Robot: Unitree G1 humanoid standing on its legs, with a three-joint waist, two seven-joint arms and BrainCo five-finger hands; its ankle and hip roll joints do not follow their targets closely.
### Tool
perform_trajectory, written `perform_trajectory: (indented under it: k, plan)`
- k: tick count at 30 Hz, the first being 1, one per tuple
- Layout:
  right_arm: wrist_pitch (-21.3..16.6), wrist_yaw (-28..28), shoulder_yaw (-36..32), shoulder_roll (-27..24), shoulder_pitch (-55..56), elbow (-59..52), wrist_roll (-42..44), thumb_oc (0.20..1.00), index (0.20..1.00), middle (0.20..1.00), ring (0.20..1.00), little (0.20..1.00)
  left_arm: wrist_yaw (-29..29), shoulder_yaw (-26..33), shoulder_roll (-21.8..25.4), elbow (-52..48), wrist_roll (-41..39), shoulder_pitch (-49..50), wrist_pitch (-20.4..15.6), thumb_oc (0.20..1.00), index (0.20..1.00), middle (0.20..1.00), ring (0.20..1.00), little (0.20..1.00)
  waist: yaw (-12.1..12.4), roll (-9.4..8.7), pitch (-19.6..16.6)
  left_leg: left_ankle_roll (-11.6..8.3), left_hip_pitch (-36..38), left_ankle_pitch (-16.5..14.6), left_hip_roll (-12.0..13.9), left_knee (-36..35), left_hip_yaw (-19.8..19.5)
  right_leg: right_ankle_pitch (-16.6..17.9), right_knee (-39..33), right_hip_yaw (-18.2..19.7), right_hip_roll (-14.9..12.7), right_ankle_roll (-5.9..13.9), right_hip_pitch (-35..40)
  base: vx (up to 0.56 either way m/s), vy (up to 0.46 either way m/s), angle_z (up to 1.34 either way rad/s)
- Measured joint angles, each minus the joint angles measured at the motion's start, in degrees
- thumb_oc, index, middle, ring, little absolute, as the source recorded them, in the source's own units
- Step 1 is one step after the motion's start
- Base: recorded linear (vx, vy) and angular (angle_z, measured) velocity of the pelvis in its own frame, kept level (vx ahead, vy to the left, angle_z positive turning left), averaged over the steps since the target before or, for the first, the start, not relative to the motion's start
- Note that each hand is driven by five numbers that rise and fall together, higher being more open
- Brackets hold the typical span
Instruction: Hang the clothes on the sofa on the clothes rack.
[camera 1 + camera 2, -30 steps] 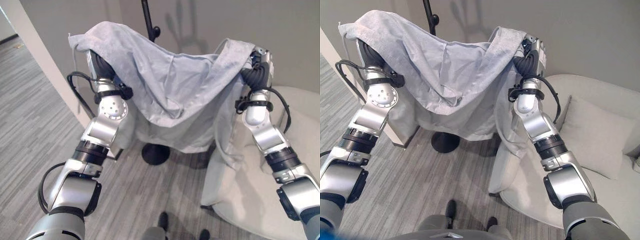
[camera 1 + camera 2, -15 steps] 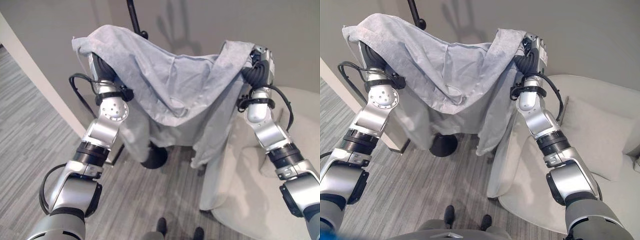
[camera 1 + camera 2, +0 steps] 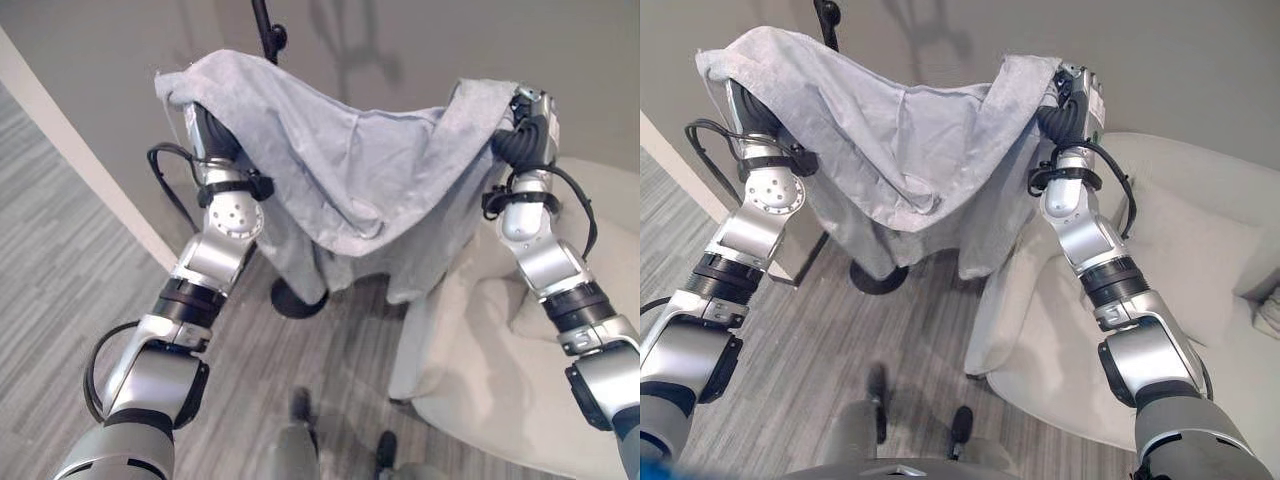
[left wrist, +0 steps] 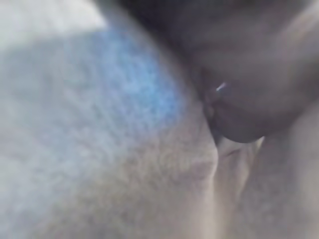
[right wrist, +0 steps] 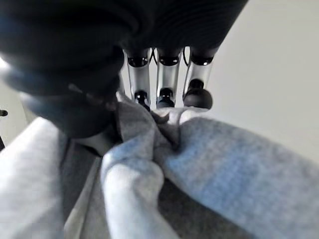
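I hold the grey shirt (image 3: pixel 350 175) up high, stretched between my arms. My right hand (image 5: pixel 164 94) pinches its edge. My left hand is partly under cloth, but it pinches the shirt too. The rack pole (image 3: pixel 268 30) stands at eleven o'clock. Next, I think, I must lift the shirt onto it.

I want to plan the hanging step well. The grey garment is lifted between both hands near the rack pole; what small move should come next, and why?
Probably carry the grey garment a little further forward and up toward the rack pole. It hangs spread between the raised left hand and right hand, whose fingers pinch a bunched fold, while the pole's knob stands just behind the cloth's upper edge, not yet under it.
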Motion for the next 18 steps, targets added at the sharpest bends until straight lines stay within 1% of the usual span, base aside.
perform_trajectory:
  k: [1, 2, 3, 4, 5, 7, 9, 10, 11, 12, 13, 15, 16, 17, 18]
  plan:
    - [-0.02, -0.01, 0.02, -0.4, 0.05, -0.19, -0.03, 0.2, 0.2, 0.2, 0.2, 0.2, -0.01, 0.03, -0.11, -0.03, 0.01, 0.09, -0.04, 0.2, 0.2, 0.2, 0.2, 0.2, 0.12, 1.09, -0.56, -0.09, 1.17, -0.16, -0.24, 0.76, -1.39, -0.52, 0.18, 0.32, -0.34, 1.45, 0.86, 0.06, 0.207, -0.14]
    - [-0.08, -0.24, -0.78, -0.76, 0.16, -0.7, -0.13, 0.2, 0.2, 0.2, 0.2, 0.2, -0.03, 0.19, -0.4, -0.27, 0.12, -0.26, -0.32, 0.2, 0.2, 0.2, 0.2, 0.2, -0.23, 1.48, -1.01, -0.1, 2.0, 3.76, -1.96, 1.16, -2.48, -0.83, 0.36, 0.51, -2.65, 2.92, 1.47, 0.22, 0.562, -0.37]
    - [-0.17, -0.2, -0.93, -0.64, 0.25, -1.12, -0.22, 0.2, 0.2, 0.2, 0.2, 0.2, -0.06, 0.31, -0.34, -0.37, 0.29, -0.2, -0.36, 0.2, 0.2, 0.2, 0.2, 0.2, 0.55, 0.37, -1.48, 3.09, 1.89, 7.57, -6.08, 2.56, -2.2, -0.49, 0.49, 1.49, -6.07, 3.62, 1.64, 0.21, 0.443, -0.28]
    - [-0.09, -0.1, -1.05, -0.44, 0.45, -1.42, -0.25, 0.2, 0.2, 0.2, 0.2, 0.2, -0.05, 0.4, -0.18, -0.39, 0.32, -0.13, -0.36, 0.2, 0.2, 0.2, 0.2, 0.2, 0.97, -0.37, -1.61, 4.41, 1.64, 7.72, -7.41, 3.01, -1.61, 0.38, 1.47, 0.63, -7.4, 3.56, 1.36, 0.25, 0.548, -0.17]
    - [0.05, -0.11, -1.07, 0.15, 0.53, -1.66, -0.25, 0.2, 0.2, 0.2, 0.2, 0.2, -0.08, 0.52, 0.11, -0.3, 0.32, 0.07, -0.25, 0.2, 0.2, 0.2, 0.2, 0.2, 0.93, -0.78, -1.64, 5.31, 1.88, 7.15, -8.38, 2.96, -0.76, 1.01, 2.84, 0.06, -8.63, 3.24, 0.92, 0.13, 0.291, 0.11]
    - [0.33, -0.05, -1.07, 1.28, 0.53, -1.98, -0.25, 0.2, 0.2, 0.2, 0.2, 0.2, -0.09, 0.51, 0.63, -0.32, 0.32, -0.23, -0.14, 0.2, 0.2, 0.2, 0.2, 0.2, 1.54, -1.46, -1.94, 6.44, 2.81, 6.43, -9.8, 2.45, -0.4, 3.56, 4.15, 0.45, -9.99, 3.63, 0.44, 0.1, 0.265, 0.1]
    - [0.54, 0.06, -1.2, 2.0, 0.56, -2.19, -0.36, 0.2, 0.2, 0.2, 0.2, 0.2, -0.04, 0.53, 1.31, -0.32, 0.32, -0.52, -0.12, 0.2, 0.2, 0.2, 0.2, 0.2, 2.21, -2.25, -2.22, 8.12, 3.92, 6.25, -10.76, 2.02, -0.12, 5.34, 5.16, 0.6, -10.62, 4.77, 0.26, 0.09, 0.275, 0.07]
    - [0.72, 0.11, -1.53, 3.0, 0.7, -2.7, -0.37, 0.2, 0.2, 0.2, 0.2, 0.2, 0.08, 0.48, 1.89, -0.22, 0.32, -0.33, -0.06, 0.2, 0.2, 0.2, 0.2, 0.2, 2.62, -2.37, -2.24, 8.8, 4.43, 5.66, -10.94, 2.43, 0.05, 6.67, 6.59, 0.66, -11.11, 7.01, 0.27, 0.07, 0.2, 0.07]
    - [0.84, 0.11, -1.45, 3.92, 0.81, -2.78, -0.4, 0.2, 0.2, 0.2, 0.2, 0.2, -0.03, 0.51, 2.08, 0.05, 0.32, -0.39, 0.05, 0.2, 0.2, 0.2, 0.2, 0.2, 2.73, -2.64, -2.38, 9.31, 5.77, 5.41, -11.19, 1.58, -0.22, 6.72, 8.2, 0.57, -11.53, 6.9, 0.09, 0.16, 0.396, 0.02]
    - [1.41, 0.21, -1.44, 4.75, 0.69, -2.86, -0.41, 0.2, 0.2, 0.2, 0.2, 0.2, -0.05, 0.42, 2.35, -0.02, 0.33, -0.42, 0.06, 0.2, 0.2, 0.2, 0.2, 0.2, 3.69, -3.86, -3.19, 10.38, 7.19, 4.87, -12.38, 0.79, 0.57, 8.03, 8.79, 0.62, -12.64, 7.09, 0.42, 0.15, 0.354, -0.01]
    - [1.63, 0.22, -1.45, 5.05, 0.66, -3.16, -0.43, 0.2, 0.2, 0.2, 0.2, 0.2, -0.05, 0.42, 2.71, -0.05, 0.33, -0.42, 0.06, 0.2, 0.2, 0.2, 0.2, 0.2, 3.88, -4.28, -3.47, 10.71, 7.59, 4.65, -12.94, 0.66, 0.85, 8.45, 9.07, 0.5, -13.19, 7.25, 0.5, 0.16, 0.333, -0.06]
    - [1.89, 0.25, -1.48, 6.12, 0.8, -3.64, -0.48, 0.2, 0.2, 0.2, 0.2, 0.2, -0.06, 0.48, 3.66, -0.34, 0.33, -0.42, 0.08, 0.2, 0.2, 0.2, 0.2, 0.2, 3.88, -4.26, -3.5, 11.43, 9.26, 4.5, -13.26, -0.36, 0.94, 9.9, 11.2, 0.23, -13.75, 7.17, 0.15, 0.11, 0.155, -0.04]
    - [1.92, 0.29, -1.48, 6.56, 1.66, -3.5, -0.49, 0.2, 0.2, 0.2, 0.2, 0.2, -0.06, 0.45, 3.64, -0.48, 0.34, -0.38, 0.07, 0.2, 0.2, 0.2, 0.2, 0.2, 3.94, -4.15, -3.53, 12.29, 11.1, 3.88, -12.91, -1.07, 0.86, 6.82, 13.03, 0.04, -13.68, 9.24, -0.75, 0.13, 0.119, -0.04]
    - [1.88, 0.29, -1.56, 6.6, 1.94, -3.54, -0.55, 0.2, 0.2, 0.2, 0.2, 0.2, -0.03, 0.61, 3.49, -0.5, 0.33, -0.17, 0.07, 0.2, 0.2, 0.2, 0.2, 0.2, 3.91, -4.02, -3.5, 12.89, 11.52, 3.4, -12.75, -1.34, 0.29, 4.1, 13.16, 0.93, -12.28, 9.8, -1.56, 0.16, 0.13, -0.04]
    - [1.91, 0.34, -1.55, 6.6, 2.24, -3.48, -0.58, 0.2, 0.2, 0.2, 0.2, 0.2, -0.07, 0.6, 3.35, -0.49, 0.33, 0.07, 0.09, 0.2, 0.2, 0.2, 0.2, 0.2, 3.84, -3.92, -3.43, 13.31, 12.65, 3.54, -12.56, -2.59, 0.16, 1.81, 13.22, 2.04, -10.81, 9.33, -2.51, 0.08, 0.022, -0.01]
